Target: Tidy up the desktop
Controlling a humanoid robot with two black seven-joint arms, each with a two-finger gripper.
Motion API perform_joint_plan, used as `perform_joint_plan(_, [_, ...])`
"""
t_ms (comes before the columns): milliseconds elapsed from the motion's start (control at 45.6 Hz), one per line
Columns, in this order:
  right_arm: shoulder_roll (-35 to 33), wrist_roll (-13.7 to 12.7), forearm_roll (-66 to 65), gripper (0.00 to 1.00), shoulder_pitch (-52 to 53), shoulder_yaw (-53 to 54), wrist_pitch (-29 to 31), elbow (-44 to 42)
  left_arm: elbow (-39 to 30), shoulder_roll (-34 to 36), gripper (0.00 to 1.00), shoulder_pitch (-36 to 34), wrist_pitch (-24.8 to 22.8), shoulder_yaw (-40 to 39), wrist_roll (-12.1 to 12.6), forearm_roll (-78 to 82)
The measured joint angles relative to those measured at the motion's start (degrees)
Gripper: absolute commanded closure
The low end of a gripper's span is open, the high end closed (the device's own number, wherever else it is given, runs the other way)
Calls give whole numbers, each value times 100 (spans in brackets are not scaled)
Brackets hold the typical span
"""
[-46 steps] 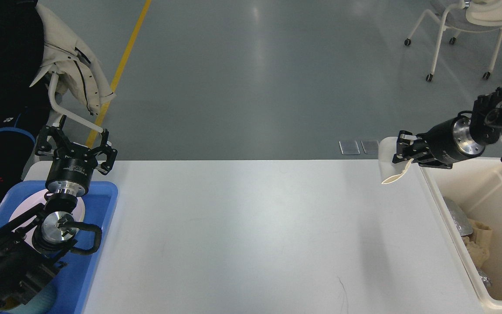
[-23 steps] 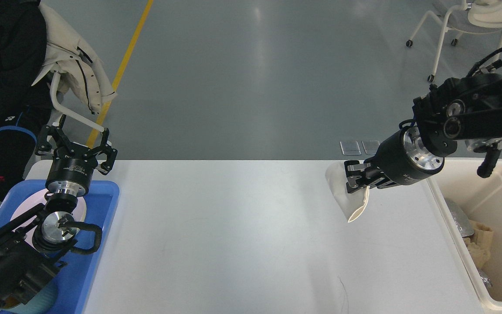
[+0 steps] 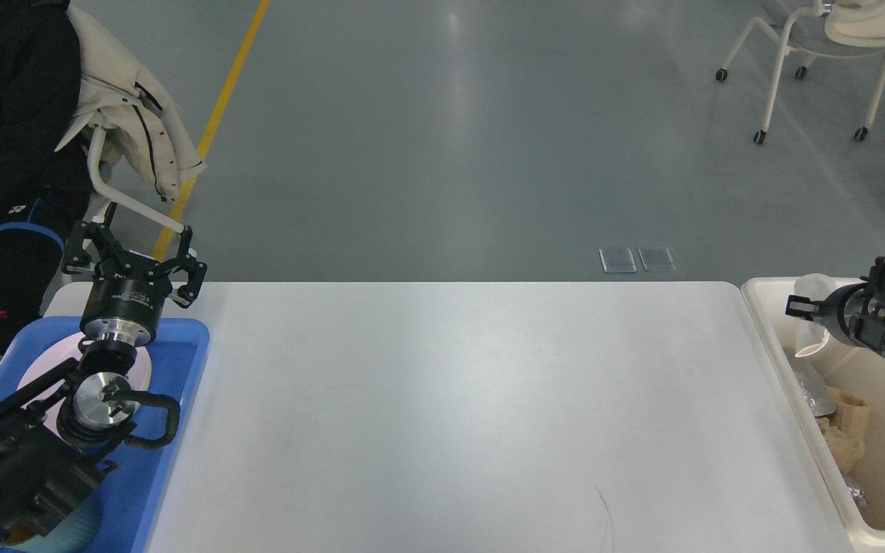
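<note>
The large white rounded-corner table (image 3: 458,415) lies between the blue plastic tray (image 3: 174,430), where the left gripper (image 3: 134,253) holds its jaws wide, and the cream rectangular bin (image 3: 811,453), above which the right gripper (image 3: 803,307) pinches a white paper cup (image 3: 807,330).

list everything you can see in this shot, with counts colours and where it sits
desktop: 1, white, centre
tray: 1, blue, on desktop's left end
plate: 1, white, in tray, partly hidden
bin: 1, cream, right of desktop, crumpled waste inside
paper cup: 1, white, over bin, in right gripper
chairs: 2, white; far right, far left with beige jacket
floor line: 1, yellow, upper left
left gripper: black, open, above tray
right gripper: black, shut on paper cup
</note>
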Motion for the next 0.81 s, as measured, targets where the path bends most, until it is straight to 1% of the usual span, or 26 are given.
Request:
perform_joint_plan(88, [230, -37, 518, 100, -1212, 23, -62, -1451, 0, 0, 3, 0, 0, 0, 0, 0])
perform_joint_plan(131, [305, -60, 695, 100, -1548, 27, -80, -1850, 0, 0, 3, 0, 0, 0, 0, 0])
perform_joint_plan(197, [376, -116, 893, 100, -1906, 32, -135, -2201, 0, 0, 3, 0, 0, 0, 0, 0])
perform_joint_plan(219, [388, -138, 925, 62, -1972, 35, -164, -2251, 0, 0, 3, 0, 0, 0, 0, 0])
perform_joint_plan(241, [397, -164, 948, 1, -2023, 37, -199, -2287, 0, 0, 3, 0, 0, 0, 0, 0])
perform_joint_plan(263, [404, -198, 968, 0, -2075, 39, -241, -2319, 0, 0, 3, 0, 0, 0, 0, 0])
perform_joint_plan(285, [406, -223, 978, 9, -2112, 39, -272, -2332, 0, 0, 3, 0, 0, 0, 0, 0])
perform_joint_plan(307, [408, -244, 983, 0, -2147, 38, -300, -2340, 0, 0, 3, 0, 0, 0, 0, 0])
perform_joint_plan(416, [411, -307, 985, 0, -2280, 30, -382, -2351, 0, -1, 3, 0, 0, 0, 0, 0])
perform_joint_plan(635, [417, -319, 1012, 0, -2309, 71, -394, -2357, 0, -5, 3, 0, 0, 0, 0, 0])
perform_joint_plan(811, [423, -339, 1225, 0, -2181, 588, -397, -2411, 0, -4, 3, 0, 0, 0, 0, 0])
